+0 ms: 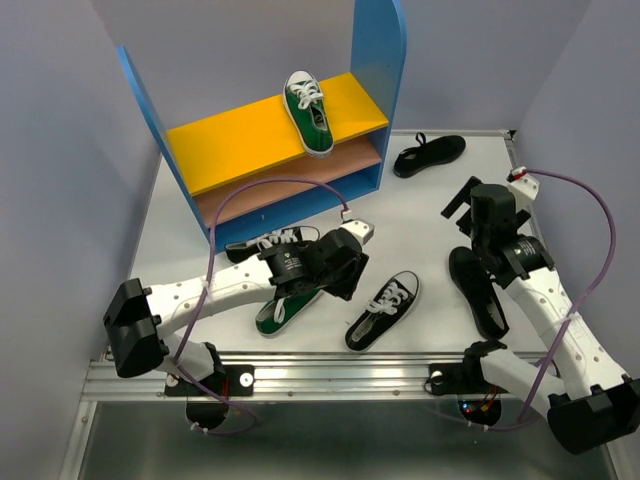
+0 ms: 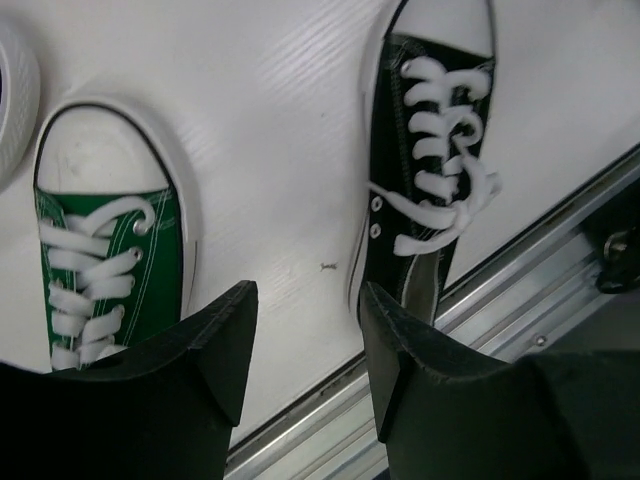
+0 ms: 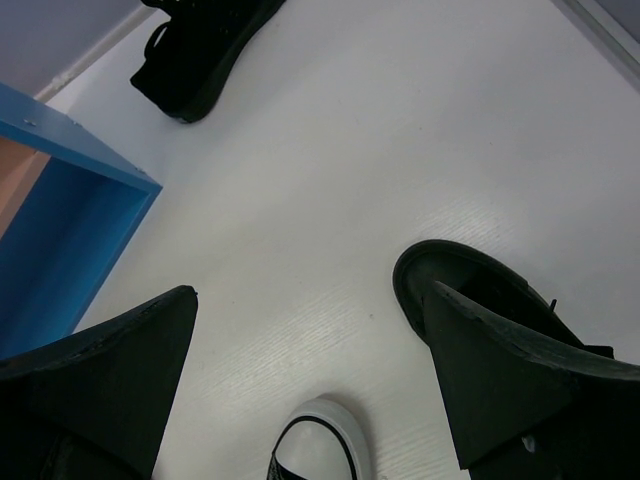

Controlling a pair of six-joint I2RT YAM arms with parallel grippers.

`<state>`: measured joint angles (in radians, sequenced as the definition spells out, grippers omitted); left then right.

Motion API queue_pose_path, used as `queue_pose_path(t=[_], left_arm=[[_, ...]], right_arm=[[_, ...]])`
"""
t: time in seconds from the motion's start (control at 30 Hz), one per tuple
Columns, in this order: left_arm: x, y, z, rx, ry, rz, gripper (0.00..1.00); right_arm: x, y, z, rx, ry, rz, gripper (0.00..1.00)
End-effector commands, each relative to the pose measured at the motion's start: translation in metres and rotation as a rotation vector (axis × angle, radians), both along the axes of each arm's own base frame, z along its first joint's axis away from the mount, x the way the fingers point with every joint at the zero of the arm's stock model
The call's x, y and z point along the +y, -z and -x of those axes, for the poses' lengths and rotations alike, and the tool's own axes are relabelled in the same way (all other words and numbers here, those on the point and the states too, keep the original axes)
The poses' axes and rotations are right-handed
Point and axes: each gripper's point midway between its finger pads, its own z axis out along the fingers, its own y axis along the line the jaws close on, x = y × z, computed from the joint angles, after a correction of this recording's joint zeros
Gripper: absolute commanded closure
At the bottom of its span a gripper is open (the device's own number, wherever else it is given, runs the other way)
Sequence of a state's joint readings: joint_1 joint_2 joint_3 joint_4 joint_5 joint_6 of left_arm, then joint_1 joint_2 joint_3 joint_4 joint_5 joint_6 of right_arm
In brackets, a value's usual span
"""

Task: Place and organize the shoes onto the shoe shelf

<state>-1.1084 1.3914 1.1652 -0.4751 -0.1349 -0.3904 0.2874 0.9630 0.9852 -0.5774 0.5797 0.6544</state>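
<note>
Left end effector (image 2: 305, 300), fingers apart and empty, hangs just beside the green sneaker (image 2: 150, 270) by the desk's (image 1: 420, 220) near edge; I'd centre it across the laced middle before closing. Right end effector (image 3: 310, 295) stands wide apart, empty.

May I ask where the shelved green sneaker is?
Top view: the green sneaker lies on the yellow upper board, right end, beside the blue panel.

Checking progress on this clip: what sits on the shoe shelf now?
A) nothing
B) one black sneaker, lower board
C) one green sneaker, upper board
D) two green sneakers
C: a lone green sneaker lies on the yellow upper board of the shoe shelf.
</note>
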Motion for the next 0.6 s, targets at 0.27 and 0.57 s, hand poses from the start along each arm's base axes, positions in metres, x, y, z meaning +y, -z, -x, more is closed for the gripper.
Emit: queue_pose_path(t=[0.27, 0.57], left_arm=[[0.110, 0.062, 0.014, 0.074, -0.361, -0.364, 0.22], [0.135, 0.071, -0.007, 0.077, -0.480, -0.388, 0.22]], right_arm=[[0.000, 0.013, 0.001, 0.022, 0.012, -0.016, 0.00], [0.002, 0.017, -0.002, 0.031, 0.002, -0.011, 0.00]])
